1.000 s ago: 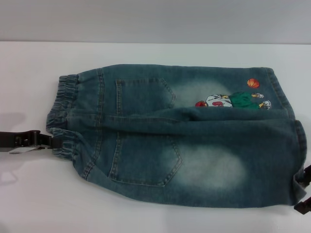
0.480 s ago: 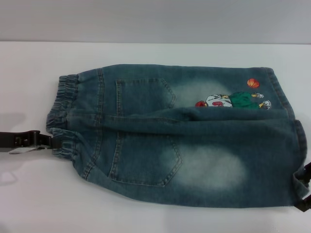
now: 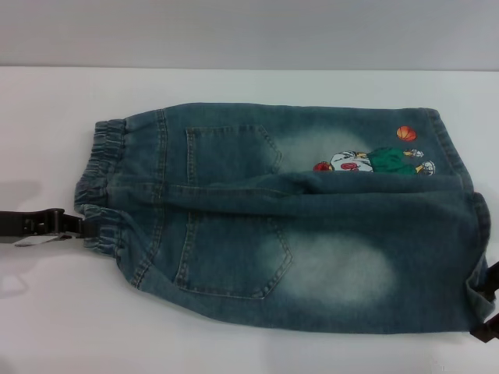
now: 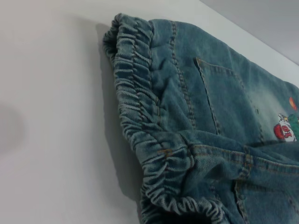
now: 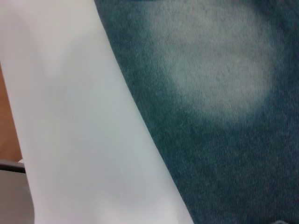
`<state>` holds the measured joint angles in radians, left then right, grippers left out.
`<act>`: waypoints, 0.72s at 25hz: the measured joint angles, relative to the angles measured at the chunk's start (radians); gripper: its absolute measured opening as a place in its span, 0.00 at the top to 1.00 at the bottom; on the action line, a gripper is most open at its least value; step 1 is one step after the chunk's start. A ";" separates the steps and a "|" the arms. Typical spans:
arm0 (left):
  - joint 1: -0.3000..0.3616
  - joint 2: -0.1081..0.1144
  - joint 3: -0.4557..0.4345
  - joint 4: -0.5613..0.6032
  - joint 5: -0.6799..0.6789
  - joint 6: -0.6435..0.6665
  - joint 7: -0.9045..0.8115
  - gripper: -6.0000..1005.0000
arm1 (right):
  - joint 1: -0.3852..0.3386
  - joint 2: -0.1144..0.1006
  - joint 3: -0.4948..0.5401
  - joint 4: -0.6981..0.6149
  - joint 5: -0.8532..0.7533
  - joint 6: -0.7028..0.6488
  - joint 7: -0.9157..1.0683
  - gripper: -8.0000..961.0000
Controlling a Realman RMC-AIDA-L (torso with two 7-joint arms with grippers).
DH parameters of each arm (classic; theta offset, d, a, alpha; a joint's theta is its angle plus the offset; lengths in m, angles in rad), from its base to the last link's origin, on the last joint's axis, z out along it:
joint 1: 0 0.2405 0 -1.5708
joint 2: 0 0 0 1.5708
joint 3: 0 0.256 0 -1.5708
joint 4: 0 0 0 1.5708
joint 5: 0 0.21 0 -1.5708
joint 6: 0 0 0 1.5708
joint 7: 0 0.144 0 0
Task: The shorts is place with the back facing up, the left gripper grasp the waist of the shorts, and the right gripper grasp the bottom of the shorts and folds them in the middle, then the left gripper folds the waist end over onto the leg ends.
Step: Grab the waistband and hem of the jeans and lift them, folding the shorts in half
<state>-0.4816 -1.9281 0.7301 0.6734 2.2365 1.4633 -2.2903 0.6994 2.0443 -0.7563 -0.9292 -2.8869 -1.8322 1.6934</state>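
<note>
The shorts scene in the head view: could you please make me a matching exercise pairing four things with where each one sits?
Things:
1. left gripper
2. right gripper
3. cartoon print
4. elastic waistband

Places:
A. on the far leg of the shorts, near the hem
B. at the shorts' left end, gathered in ruffles
C. at the near corner of the waistband, a little above the table
D. at the near leg's hem, by the picture's right edge

Pairs: 1-C, 2-D, 3-A, 4-B
</note>
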 joint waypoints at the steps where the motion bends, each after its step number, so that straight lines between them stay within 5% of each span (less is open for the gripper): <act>1: 0.000 0.000 0.000 0.000 0.000 0.000 0.000 0.95 | 0.000 0.001 0.000 -0.002 0.000 0.000 0.000 0.26; 14: 0.000 0.002 -0.004 0.000 0.000 0.000 0.001 0.95 | 0.002 0.000 -0.001 -0.014 0.002 0.015 -0.001 0.49; 18: 0.001 0.002 -0.007 0.000 0.000 0.002 0.001 0.95 | 0.002 0.000 -0.002 -0.014 0.003 0.012 -0.001 0.67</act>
<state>-0.4805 -1.9257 0.7230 0.6734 2.2365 1.4650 -2.2888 0.7009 2.0447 -0.7578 -0.9434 -2.8839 -1.8203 1.6920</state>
